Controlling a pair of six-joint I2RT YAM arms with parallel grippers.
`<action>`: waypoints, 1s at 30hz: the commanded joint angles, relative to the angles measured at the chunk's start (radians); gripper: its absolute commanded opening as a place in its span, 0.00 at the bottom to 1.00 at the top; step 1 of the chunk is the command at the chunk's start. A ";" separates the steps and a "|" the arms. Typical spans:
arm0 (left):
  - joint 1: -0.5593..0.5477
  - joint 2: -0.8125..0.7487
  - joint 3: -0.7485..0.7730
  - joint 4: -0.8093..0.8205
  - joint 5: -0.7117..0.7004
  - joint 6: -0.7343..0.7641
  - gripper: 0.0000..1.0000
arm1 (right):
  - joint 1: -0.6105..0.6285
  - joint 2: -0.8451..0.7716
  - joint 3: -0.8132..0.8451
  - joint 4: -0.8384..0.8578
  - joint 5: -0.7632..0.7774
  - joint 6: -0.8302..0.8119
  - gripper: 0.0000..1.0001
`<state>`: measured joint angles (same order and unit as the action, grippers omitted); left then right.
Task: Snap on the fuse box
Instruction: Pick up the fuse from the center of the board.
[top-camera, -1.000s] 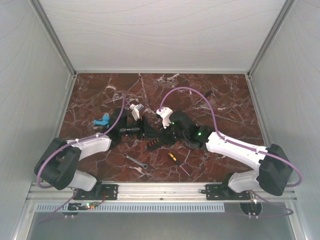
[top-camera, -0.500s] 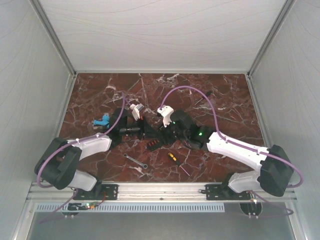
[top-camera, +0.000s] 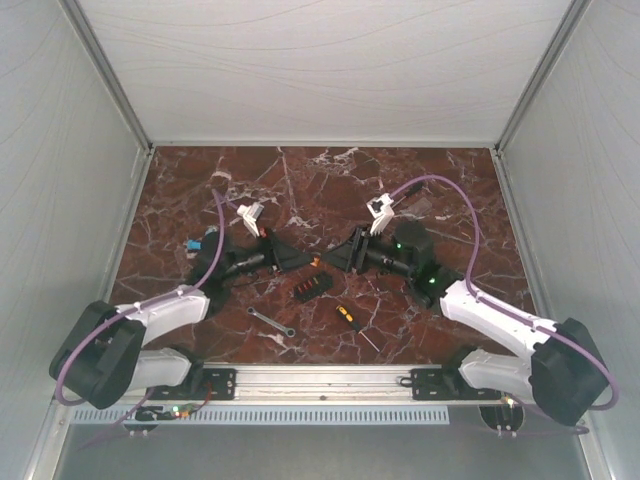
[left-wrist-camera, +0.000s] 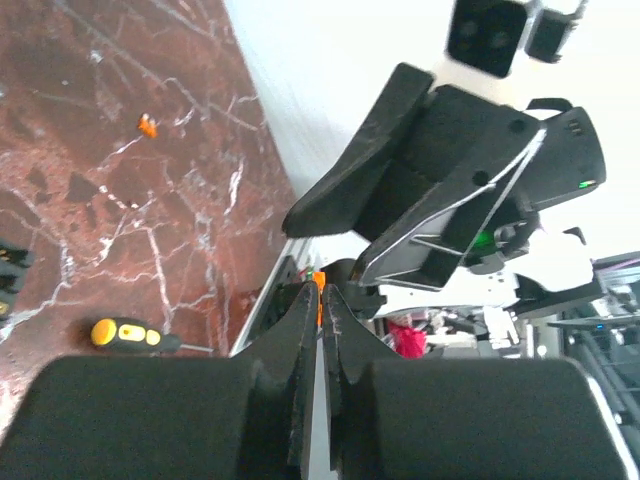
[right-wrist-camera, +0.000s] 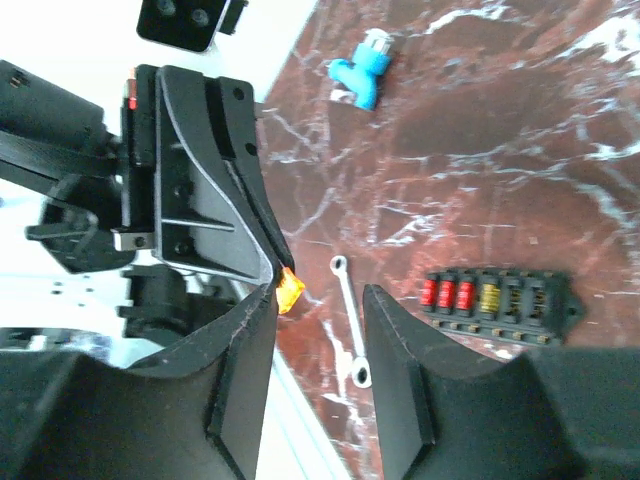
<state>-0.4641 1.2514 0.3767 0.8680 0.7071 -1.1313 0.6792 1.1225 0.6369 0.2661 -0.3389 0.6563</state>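
Observation:
The fuse box (top-camera: 311, 288) is a small black block lying on the marble, with its cover off. In the right wrist view (right-wrist-camera: 500, 305) it shows a row of red fuses and one yellow. I cannot pick out its dark cover. My left gripper (top-camera: 306, 261) is shut on a small orange fuse (left-wrist-camera: 319, 284), held above the table just behind the fuse box. My right gripper (top-camera: 330, 263) faces it tip to tip, open and empty. In the right wrist view the fuse (right-wrist-camera: 290, 291) sits beside my right gripper's (right-wrist-camera: 320, 300) left finger.
A silver wrench (top-camera: 271, 322) and a yellow-and-black screwdriver (top-camera: 352, 322) lie in front of the fuse box. A blue part (top-camera: 203, 240) lies at the left. A loose orange fuse (left-wrist-camera: 147, 125) lies on the marble. Enclosure walls stand on three sides.
Both grippers rose, the left wrist swinging to the left and the right wrist to the right. The grippers now face each other above the table.

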 joint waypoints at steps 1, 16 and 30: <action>0.002 -0.022 -0.036 0.262 -0.048 -0.110 0.00 | -0.011 0.027 -0.040 0.304 -0.125 0.236 0.36; -0.008 0.009 -0.089 0.482 -0.084 -0.218 0.00 | -0.009 0.130 -0.092 0.561 -0.206 0.375 0.18; 0.052 0.000 -0.136 0.345 -0.045 -0.154 0.21 | -0.062 0.104 -0.001 0.236 -0.229 0.189 0.00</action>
<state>-0.4492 1.2675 0.2485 1.2732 0.6453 -1.3350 0.6434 1.2564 0.5571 0.7029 -0.5640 0.9848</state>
